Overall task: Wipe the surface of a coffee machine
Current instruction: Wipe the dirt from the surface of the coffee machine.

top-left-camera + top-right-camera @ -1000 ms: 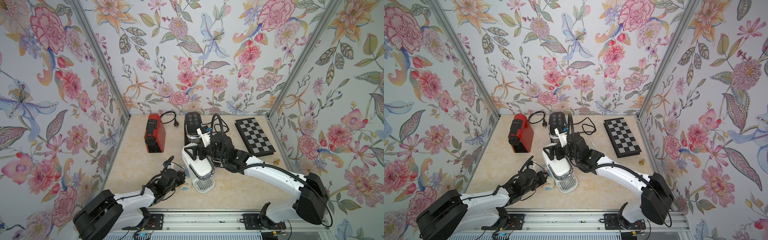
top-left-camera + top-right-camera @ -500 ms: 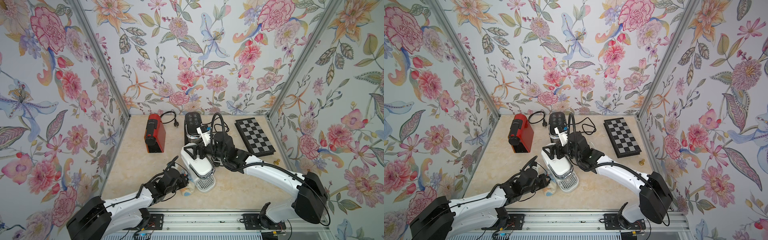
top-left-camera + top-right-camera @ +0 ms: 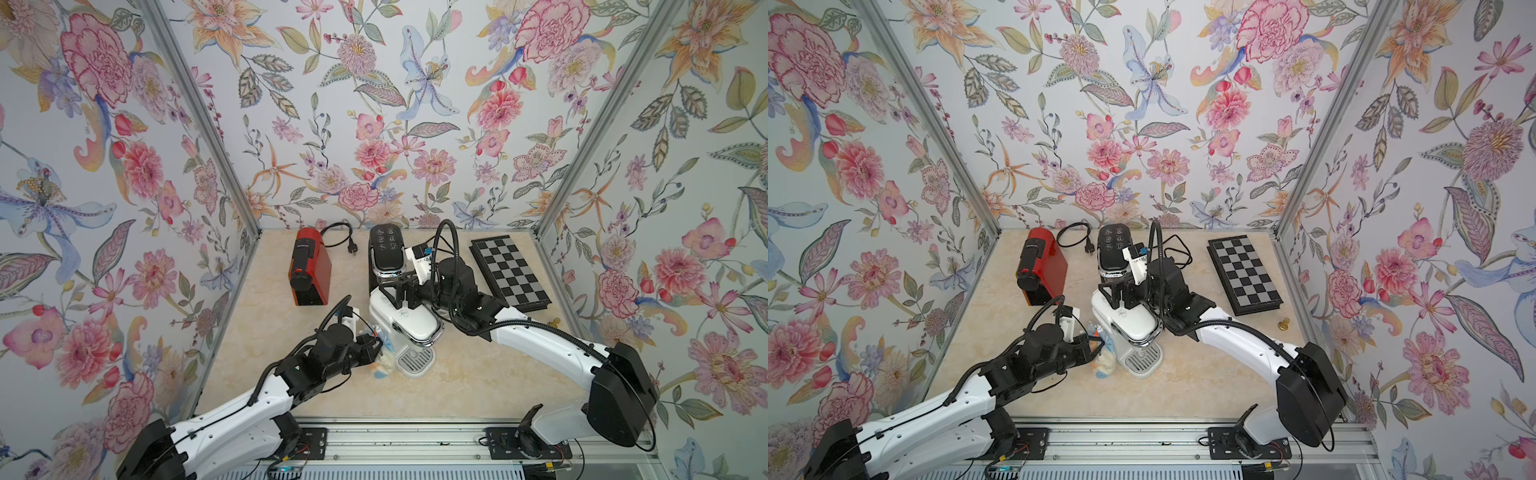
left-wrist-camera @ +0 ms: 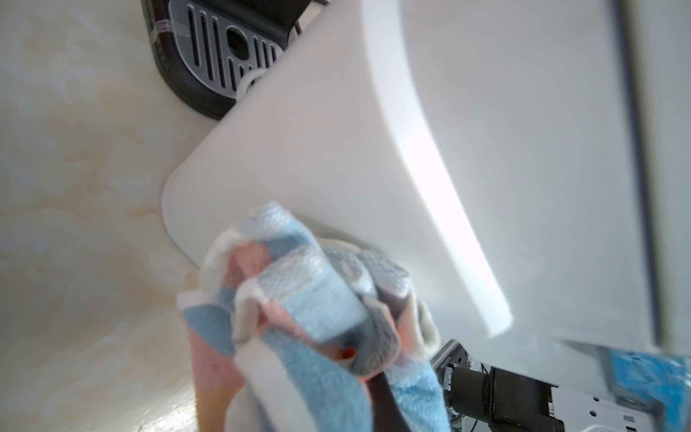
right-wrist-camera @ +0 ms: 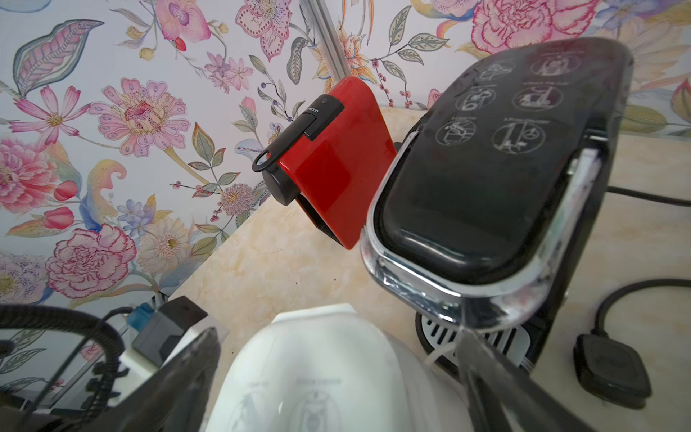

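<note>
**White coffee machine** (image 3: 409, 322) stands near the middle of the marbled table (image 3: 478, 374), its drip tray (image 3: 413, 359) facing the near edge.

**Left gripper** (image 3: 374, 343) is at the machine's left flank, jaws pinched on a bunched blue, pink and white cloth (image 3: 384, 359). In the left wrist view the cloth (image 4: 299, 299) wraps over the fingertips, hides them almost entirely, and lies against the lower white side panel. That view is blurred toward its edges.

**Right gripper** (image 3: 401, 291) is over the far end of the machine's top, jaws spread wide to either side of the white housing. In the right wrist view its fingers (image 5: 179, 374) are out of focus and cut off by the frame. Whether the pads touch the housing cannot be told.

**Surroundings.** Just beyond, on the far side, is a black coffee machine (image 3: 386, 249), its lower front hidden behind the right gripper in both top views. A red coffee machine (image 3: 309, 270) is at far left and a chessboard (image 3: 509, 272) at far right. A small gold object (image 3: 1283, 324) by the right wall is too small to identify.
</note>
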Robot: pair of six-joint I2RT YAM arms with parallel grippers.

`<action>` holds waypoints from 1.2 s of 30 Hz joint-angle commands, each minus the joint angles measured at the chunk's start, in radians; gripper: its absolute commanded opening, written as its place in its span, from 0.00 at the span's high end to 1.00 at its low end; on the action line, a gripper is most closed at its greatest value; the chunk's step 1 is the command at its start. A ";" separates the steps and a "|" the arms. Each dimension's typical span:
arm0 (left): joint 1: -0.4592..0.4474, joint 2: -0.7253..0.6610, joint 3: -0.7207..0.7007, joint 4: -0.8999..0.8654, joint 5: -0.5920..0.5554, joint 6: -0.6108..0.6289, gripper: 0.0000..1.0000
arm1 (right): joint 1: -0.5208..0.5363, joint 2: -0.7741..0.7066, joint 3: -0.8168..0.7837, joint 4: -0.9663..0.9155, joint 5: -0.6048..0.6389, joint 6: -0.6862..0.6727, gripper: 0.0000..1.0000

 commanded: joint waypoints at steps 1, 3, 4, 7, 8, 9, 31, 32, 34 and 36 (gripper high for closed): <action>0.008 -0.048 0.134 0.279 0.009 0.057 1.00 | 0.075 0.177 -0.127 -0.336 -0.123 0.000 0.00; 0.010 -0.059 0.153 0.268 0.002 0.070 1.00 | 0.075 0.185 -0.124 -0.337 -0.132 -0.005 0.00; 0.013 -0.062 0.165 0.255 -0.002 0.076 1.00 | 0.074 0.191 -0.123 -0.337 -0.135 -0.006 0.00; 0.031 -0.071 0.194 0.218 -0.002 0.106 1.00 | 0.075 0.198 -0.119 -0.336 -0.139 -0.009 0.00; 0.046 -0.075 0.201 0.205 0.002 0.115 1.00 | 0.075 0.200 -0.117 -0.336 -0.139 -0.009 0.00; 0.062 -0.079 0.205 0.196 0.008 0.121 1.00 | 0.075 0.200 -0.117 -0.336 -0.139 -0.010 0.00; 0.617 -0.142 0.362 -0.166 0.150 0.343 1.00 | 0.130 0.186 0.044 -0.736 0.116 -0.252 0.00; 0.620 -0.135 0.347 -0.143 0.159 0.340 1.00 | 0.130 0.189 0.052 -0.752 0.094 -0.267 0.00; 0.627 -0.123 0.321 -0.114 0.170 0.335 1.00 | 0.131 0.194 0.068 -0.781 0.072 -0.294 0.00; 0.629 -0.113 0.296 -0.078 0.182 0.335 1.00 | 0.134 0.198 0.078 -0.808 0.049 -0.318 0.00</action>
